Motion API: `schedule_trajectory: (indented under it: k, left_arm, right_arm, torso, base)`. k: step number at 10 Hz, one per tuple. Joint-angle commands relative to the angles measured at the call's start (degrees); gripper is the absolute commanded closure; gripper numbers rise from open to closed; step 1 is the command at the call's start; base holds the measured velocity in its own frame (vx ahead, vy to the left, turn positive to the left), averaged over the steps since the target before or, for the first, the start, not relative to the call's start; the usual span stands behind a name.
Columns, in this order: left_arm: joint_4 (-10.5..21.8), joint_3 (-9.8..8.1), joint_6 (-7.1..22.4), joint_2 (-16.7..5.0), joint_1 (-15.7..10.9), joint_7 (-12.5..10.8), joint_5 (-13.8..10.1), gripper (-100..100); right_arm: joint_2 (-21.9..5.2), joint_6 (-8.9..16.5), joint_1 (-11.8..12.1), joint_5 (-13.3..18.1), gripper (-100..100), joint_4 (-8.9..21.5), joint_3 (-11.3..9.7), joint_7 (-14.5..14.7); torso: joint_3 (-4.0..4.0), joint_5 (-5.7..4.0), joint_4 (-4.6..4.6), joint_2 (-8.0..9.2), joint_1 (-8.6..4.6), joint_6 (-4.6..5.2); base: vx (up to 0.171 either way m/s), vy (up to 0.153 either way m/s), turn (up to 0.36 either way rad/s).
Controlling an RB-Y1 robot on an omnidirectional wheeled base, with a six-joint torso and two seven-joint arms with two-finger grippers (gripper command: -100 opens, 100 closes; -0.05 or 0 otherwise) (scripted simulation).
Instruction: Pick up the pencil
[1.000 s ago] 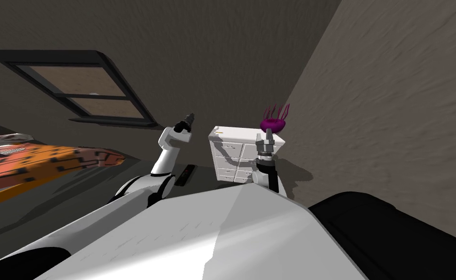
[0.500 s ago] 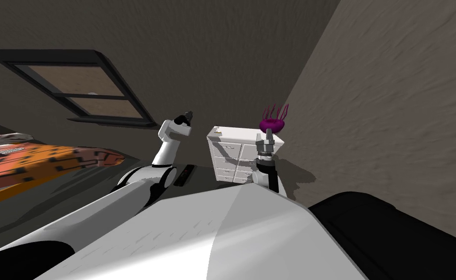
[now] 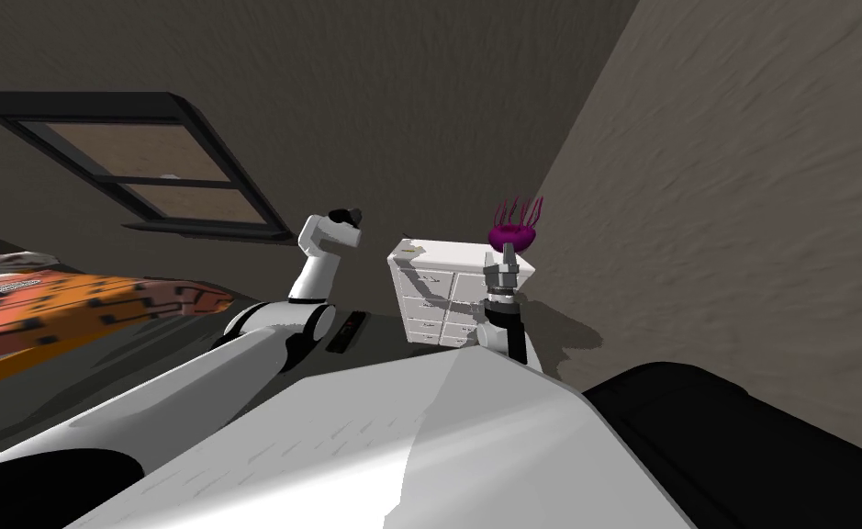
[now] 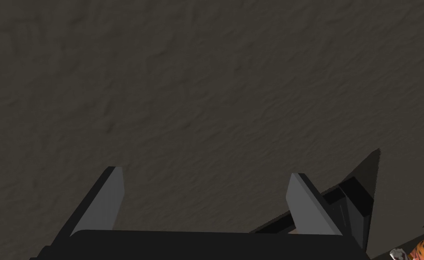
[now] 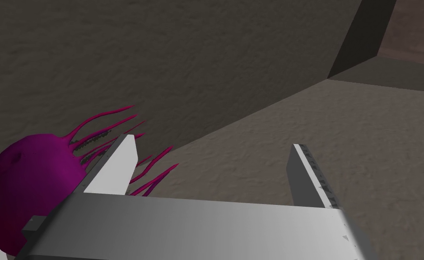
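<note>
A white chest of drawers [image 3: 438, 294] stands in the room's corner. On its top near the left corner is a tiny yellowish mark [image 3: 409, 246], too small to tell whether it is the pencil. My right gripper [image 3: 509, 250] is held up in front of the chest's right side, open and empty [image 5: 215, 171]. A purple round vase with thin purple stems [image 5: 30, 180] sits close beside its finger [image 5: 116, 164]. My left gripper [image 3: 353, 217] is raised left of the chest and points at the wall, its fingers [image 4: 102, 201] open with nothing between them.
A dark-framed window [image 3: 144, 165] is in the back wall at left. An orange, black-patterned bed cover [image 3: 80, 308] lies far left. A flat dark object [image 3: 347, 332] rests on the floor by my left arm. A black bulky shape [image 3: 741, 441] sits at lower right beside the side wall.
My left forearm has swung up and a little left, its gripper turning more toward the wall. The right arm has stayed put. The head view has shifted slightly.
</note>
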State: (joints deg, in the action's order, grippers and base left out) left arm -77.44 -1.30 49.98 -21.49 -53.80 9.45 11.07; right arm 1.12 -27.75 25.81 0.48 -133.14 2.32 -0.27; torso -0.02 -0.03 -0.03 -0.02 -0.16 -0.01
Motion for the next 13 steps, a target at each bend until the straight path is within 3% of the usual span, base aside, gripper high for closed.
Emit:
schedule_trajectory:
  k: [1, 2, 4, 5, 6, 8, 9, 11, 12, 13]
  left_arm:
    - [2.4, -0.31, 2.9, -0.2, -2.6, 0.0, -0.2, -100]
    - [2.4, -0.31, 4.5, -0.2, -2.6, 0.0, -0.2, -100]
    - [6.0, -0.98, 7.9, -0.4, -6.4, -0.2, -0.4, -100]
    - [6.5, -0.98, 9.0, -0.4, -6.5, -0.2, -0.4, -100]
    - [9.0, -1.67, 10.9, -0.5, -9.1, -0.3, -0.7, -100]
    - [10.7, -1.67, 13.5, -0.5, -10.2, -0.3, -0.7, -100]
    - [12.9, -2.37, 15.7, -0.6, -12.7, -0.5, -1.1, -100]
    - [14.9, -2.37, 17.9, -0.6, -13.7, -0.5, -1.1, -100]
    - [17.6, -3.09, 19.9, -0.6, -16.4, -0.7, -1.6, -100]
    - [19.1, -3.09, 21.4, -0.6, -17.0, -0.7, -1.6, -100]
  right_arm:
    - [0.0, 0.0, 0.0, 0.0, 0, 0.0, 0.0, 0.0]
    - [0.0, 0.0, 0.0, 0.0, 0, 0.0, 0.0, 0.0]
    - [0.0, 0.0, 0.0, 0.0, 0, 0.0, 0.0, 0.0]
    - [0.0, 0.0, 0.0, 0.0, 0, 0.0, 0.0, 0.0]
    - [0.0, 0.0, 0.0, 0.0, 0, 0.0, 0.0, 0.0]
    - [0.0, 0.0, 0.0, 0.0, 0, 0.0, 0.0, 0.0]
    - [0.0, 0.0, 0.0, 0.0, 0, 0.0, 0.0, 0.0]
    - [0.0, 0.0, 0.0, 0.0, 0, 0.0, 0.0, 0.0]
    - [0.0, 0.0, 0.0, 0.0, 0, 0.0, 0.0, 0.0]
    - [0.0, 0.0, 0.0, 0.0, 0, 0.0, 0.0, 0.0]
  torso:
    - [0.00, 0.00, 0.00, 0.00, 0.00, 0.00]
    - [-0.01, -0.01, 0.00, -0.01, -0.01, 0.00]
    - [-0.01, 0.00, 0.00, -0.01, -0.01, 0.00]
    - [-0.01, -0.01, -0.01, -0.01, -0.03, 0.00]
    - [0.00, 0.01, -0.01, 0.01, 0.05, -0.01]
    - [0.00, 0.00, -0.01, 0.00, -0.02, -0.01]
    - [0.01, 0.02, 0.00, 0.02, 0.07, -0.01]
    - [-0.02, -0.01, -0.02, -0.02, -0.03, -0.01]
    - [-0.01, 0.02, -0.01, 0.00, 0.05, -0.02]
    - [-0.01, -0.01, -0.01, -0.01, -0.04, 0.00]
  base:
    - [0.013, -0.048, -0.006]
    - [0.008, -0.025, 0.001]
    - [0.013, -0.049, -0.016]
    - [0.006, -0.026, 0.003]
    - [0.014, -0.052, -0.033]
    - [0.006, -0.036, -0.004]
    - [0.018, -0.050, -0.041]
    - [0.013, -0.040, -0.006]
    - [0.014, -0.054, -0.043]
    - [0.016, -0.056, -0.024]
